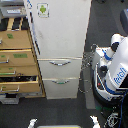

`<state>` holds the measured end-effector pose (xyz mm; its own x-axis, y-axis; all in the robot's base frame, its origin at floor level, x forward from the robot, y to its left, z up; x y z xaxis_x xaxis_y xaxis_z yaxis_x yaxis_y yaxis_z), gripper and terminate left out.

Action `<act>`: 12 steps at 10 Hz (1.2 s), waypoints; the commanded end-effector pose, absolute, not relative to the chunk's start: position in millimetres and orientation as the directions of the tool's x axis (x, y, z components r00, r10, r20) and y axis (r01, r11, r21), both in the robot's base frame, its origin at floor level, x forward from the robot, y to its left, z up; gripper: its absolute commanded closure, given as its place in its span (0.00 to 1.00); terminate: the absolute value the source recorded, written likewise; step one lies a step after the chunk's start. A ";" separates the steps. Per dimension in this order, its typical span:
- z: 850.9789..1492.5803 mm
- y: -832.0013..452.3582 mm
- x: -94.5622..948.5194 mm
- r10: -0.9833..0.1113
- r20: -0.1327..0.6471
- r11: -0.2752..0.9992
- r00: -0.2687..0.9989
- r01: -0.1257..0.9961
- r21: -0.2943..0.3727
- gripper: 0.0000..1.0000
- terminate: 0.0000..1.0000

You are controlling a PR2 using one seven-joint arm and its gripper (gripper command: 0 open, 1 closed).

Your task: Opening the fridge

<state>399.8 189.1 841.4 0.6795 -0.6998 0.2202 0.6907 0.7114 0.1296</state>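
Looking down from above, a tall white fridge (59,45) stands in the middle of the view, its large upper door shut and marked near the top by a small sticker with a green figure (43,9). Below the door sit two drawers, each with a curved silver handle: the upper drawer handle (60,63) and the lower drawer handle (61,81). A tan wooden drawer cabinet (17,60) touches the fridge on the exterior view's left.

The white-and-blue robot body (114,67) stands beside the fridge on the exterior view's right. No fingers can be made out clearly, so I cannot tell whether they are released or clenched; two pale shapes at the bottom edge are too blurred to name. The fridge therefore lies apart from any visible grasping part.

The door is likely heavy, stiff and held by a magnetic seal, its painted face slippery. The door's edge is probably the place to hold, where a long handle shows.
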 end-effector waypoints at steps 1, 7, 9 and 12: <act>841.4 188.6 405.2 -0.683 0.215 0.726 0.698 0.681 0.095 0.00 0.00; 855.9 190.6 449.1 -0.594 0.204 0.793 0.778 0.609 -0.015 0.00 0.00; 863.9 186.9 474.1 -0.571 0.203 0.811 0.795 0.585 -0.010 0.00 0.00; 873.8 182.3 503.4 -0.596 0.241 0.800 0.766 0.592 0.096 0.00 0.00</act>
